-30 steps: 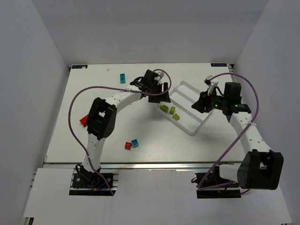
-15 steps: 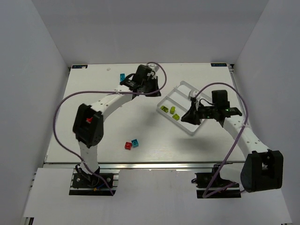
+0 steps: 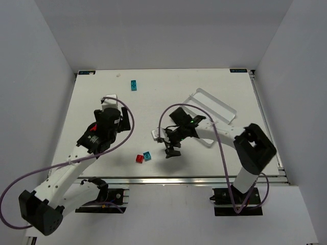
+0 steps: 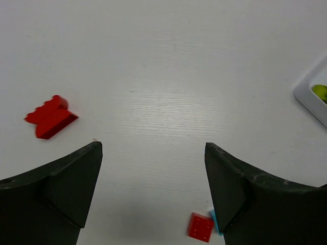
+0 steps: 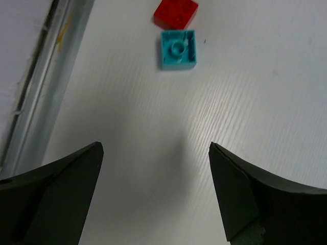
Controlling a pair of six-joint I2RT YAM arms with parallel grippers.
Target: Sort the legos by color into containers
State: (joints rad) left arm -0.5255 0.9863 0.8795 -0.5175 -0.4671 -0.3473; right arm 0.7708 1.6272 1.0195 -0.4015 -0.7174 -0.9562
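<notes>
A small red lego (image 3: 139,158) and a cyan lego (image 3: 147,155) lie side by side near the table's front edge. My right gripper (image 3: 171,151) hovers just right of them, open and empty. In its wrist view (image 5: 154,145) the cyan lego (image 5: 178,49) and the red one (image 5: 176,13) lie ahead of the fingers. My left gripper (image 3: 116,123) is open and empty over the left half (image 4: 153,145). A red sloped lego (image 4: 51,116) lies to its left. The white tray (image 3: 219,104) sits at the right, with a lime green lego (image 4: 320,92) inside. Another cyan lego (image 3: 134,85) lies far back.
The right arm (image 3: 214,131) stretches across the tray and hides only its front part. A metal rail (image 5: 48,87) runs along the table's front edge, close to the right gripper. Purple cables (image 3: 130,120) loop from both arms. White walls enclose the table.
The left arm pulled back from the far middle to the left half. The right arm swung from the tray down to the front, beside the red and cyan pair. Both grippers opened wide.
</notes>
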